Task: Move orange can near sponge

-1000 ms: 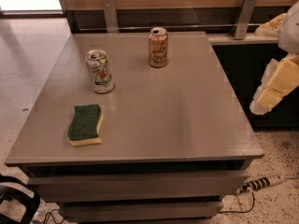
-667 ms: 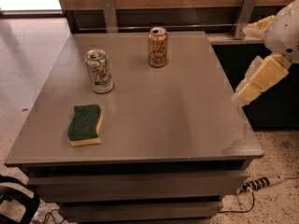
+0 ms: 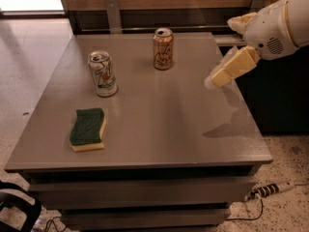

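The orange can [image 3: 163,49] stands upright at the far middle of the grey table [image 3: 159,124]. The sponge [image 3: 87,128], dark green on top with a yellow base, lies flat near the front left. My gripper [image 3: 219,53] hovers above the table's right side, to the right of the orange can and well apart from it. Its two pale fingers [image 3: 231,68] are spread apart and hold nothing.
A white can with green and red markings [image 3: 102,74] stands between the orange can and the sponge, at the left. A wooden wall with metal brackets [image 3: 114,13] runs behind the table. A power strip [image 3: 268,189] lies on the floor at the right.
My arm and gripper have moved left and inward, from off the table's right edge to above its right side. The cans and sponge have not moved.
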Controlling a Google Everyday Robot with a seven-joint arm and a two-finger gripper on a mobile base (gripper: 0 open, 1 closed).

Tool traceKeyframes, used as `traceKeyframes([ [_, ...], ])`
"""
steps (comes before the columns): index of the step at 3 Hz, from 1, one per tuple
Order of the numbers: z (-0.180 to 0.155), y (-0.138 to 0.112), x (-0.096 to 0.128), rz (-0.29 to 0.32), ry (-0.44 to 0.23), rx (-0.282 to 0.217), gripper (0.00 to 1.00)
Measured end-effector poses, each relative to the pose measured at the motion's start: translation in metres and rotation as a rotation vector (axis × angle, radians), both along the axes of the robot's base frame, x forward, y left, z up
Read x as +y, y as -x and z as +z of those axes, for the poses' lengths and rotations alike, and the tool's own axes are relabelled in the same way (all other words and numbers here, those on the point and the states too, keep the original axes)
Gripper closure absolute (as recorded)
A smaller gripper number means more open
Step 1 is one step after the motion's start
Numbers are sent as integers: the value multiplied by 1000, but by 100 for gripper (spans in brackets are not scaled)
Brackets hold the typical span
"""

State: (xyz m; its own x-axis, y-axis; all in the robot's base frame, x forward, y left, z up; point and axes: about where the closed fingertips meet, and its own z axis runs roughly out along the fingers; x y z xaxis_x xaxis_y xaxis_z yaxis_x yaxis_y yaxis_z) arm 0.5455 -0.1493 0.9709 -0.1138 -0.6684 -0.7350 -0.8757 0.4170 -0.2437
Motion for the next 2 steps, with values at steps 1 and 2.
traceKeyframes([
  [1, -2, -24, 15, -11, -59, -12, 0],
  [2, -3, -44, 32, -24, -105, -14, 0],
])
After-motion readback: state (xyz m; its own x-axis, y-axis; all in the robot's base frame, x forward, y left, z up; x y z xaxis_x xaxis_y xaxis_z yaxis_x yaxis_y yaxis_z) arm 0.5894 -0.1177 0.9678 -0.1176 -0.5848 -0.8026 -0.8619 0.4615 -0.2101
